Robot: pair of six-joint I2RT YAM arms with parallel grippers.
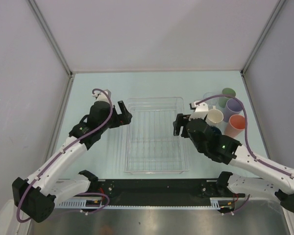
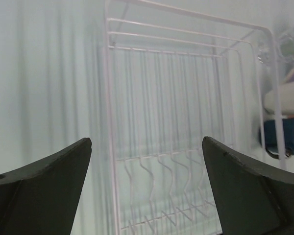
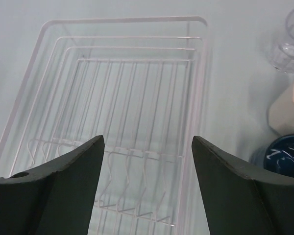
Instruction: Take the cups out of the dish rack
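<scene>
All six cups stand on the tabletop [image 1: 88, 88] to the right of the dish rack [image 1: 155, 100]. The clear glass [image 1: 209, 97] and sage green tumbler [image 1: 229, 92] are farthest back, with the lavender tumbler [image 1: 233, 107] and cream-white mug [image 1: 215, 116] nearer. The salmon-orange tumbler [image 1: 235, 123] and dark blue mug [image 3: 286, 152] are nearest the arms. The rack's wire grid shows nothing on it in any view, so the unloading looks finished or very nearly so.

What seems left is getting the right arm away cleanly. The blue mug sits just beside and partly under its wrist in the top view, so a good exit would rise first and only then swing off. The jaws should stay wide so that neither finger catches the mug's rim, and the forearm should stay off the salmon-orange tumbler close by.

The right gripper [image 3: 148, 142] is open and holds nothing, with only the rack showing between its fingers. Its arm reaches in from the lower right, wrist turned left over the rack's right wall. The left gripper [image 2: 147, 142] is spread fully and empty. Its arm is bent at the elbow and aimed right, just beside the rack's left wall near the far corner.
</scene>
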